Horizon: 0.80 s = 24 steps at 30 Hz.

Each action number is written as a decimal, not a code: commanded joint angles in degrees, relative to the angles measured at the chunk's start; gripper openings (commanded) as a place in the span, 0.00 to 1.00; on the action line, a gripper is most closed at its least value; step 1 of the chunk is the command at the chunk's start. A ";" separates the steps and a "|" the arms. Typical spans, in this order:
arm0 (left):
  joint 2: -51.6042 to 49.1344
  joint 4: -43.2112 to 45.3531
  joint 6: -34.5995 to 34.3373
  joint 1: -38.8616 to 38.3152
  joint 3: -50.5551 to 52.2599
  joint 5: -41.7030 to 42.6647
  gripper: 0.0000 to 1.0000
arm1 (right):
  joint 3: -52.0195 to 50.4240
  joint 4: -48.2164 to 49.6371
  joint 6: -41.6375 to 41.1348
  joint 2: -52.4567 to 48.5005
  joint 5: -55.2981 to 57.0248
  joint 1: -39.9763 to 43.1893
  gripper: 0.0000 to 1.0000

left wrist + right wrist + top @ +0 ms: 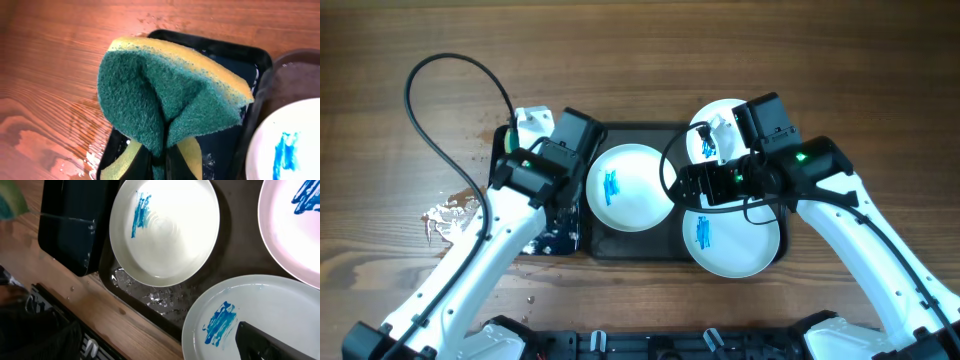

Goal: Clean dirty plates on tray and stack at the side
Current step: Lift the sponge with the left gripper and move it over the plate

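The left end effector (161, 159) is pressed together, pinching a folded sponge (170, 90) above the black tray (235, 50). Bare surface (55, 65) lies open to its left, and the grey tray (295, 80) has its rim just to the right. The right end effector (716, 135) is spread, its wrist bent down over the back plate (712, 108), which overhangs the far rim. The centre plate (628, 187) lies inside the grey tray beside it. The front plate (732, 240) overhangs the near rim. All three plates are smeared blue.

Bright, even light casts soft shadows, with a sheen on the wet table (60, 140) and slightly soft wrist views.
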State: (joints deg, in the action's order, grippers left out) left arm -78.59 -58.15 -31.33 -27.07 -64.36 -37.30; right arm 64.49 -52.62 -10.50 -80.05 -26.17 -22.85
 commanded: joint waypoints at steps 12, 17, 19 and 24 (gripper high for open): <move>-0.94 0.00 -2.64 -0.48 -0.59 -5.46 0.04 | -0.50 -0.15 -0.59 -0.26 1.11 -0.22 1.00; -0.94 0.00 -2.64 -0.48 -0.59 -5.46 0.04 | -0.50 -0.35 -0.61 -0.26 1.09 -0.24 1.00; -0.94 0.00 -2.64 -0.48 -0.59 -5.31 0.04 | -0.50 -0.55 -0.59 -0.26 1.11 -0.22 1.00; -1.20 0.92 -2.56 -0.42 -0.50 3.98 0.04 | -0.50 -0.57 -0.61 -0.26 1.09 -0.22 1.00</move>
State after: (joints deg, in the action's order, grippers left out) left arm -79.22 -58.11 -32.56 -27.27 -64.36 -38.81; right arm 64.49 -53.08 -10.52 -80.05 -25.80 -22.85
